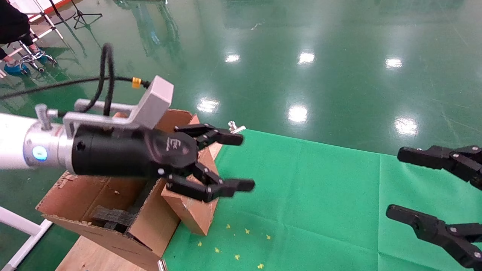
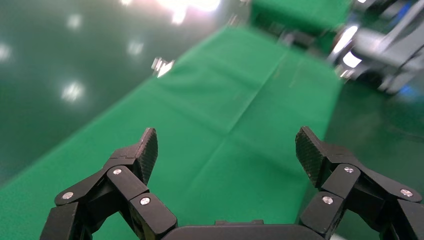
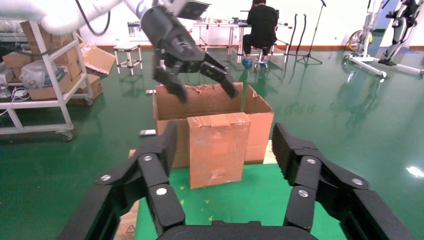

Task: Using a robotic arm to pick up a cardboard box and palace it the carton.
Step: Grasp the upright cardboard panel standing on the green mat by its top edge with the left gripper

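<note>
Seen from the head, the left gripper (image 1: 246, 162) is held wide and empty above the cardboard box (image 1: 194, 210), which leans on the carton (image 1: 113, 210); it could be toppled. From the right wrist, the right gripper (image 3: 225, 150) is partly open, closing.

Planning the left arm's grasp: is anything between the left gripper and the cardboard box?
Nothing visible. The left gripper hangs open just above the cardboard box, which leans on the carton. The right gripper is off to the side.
</note>
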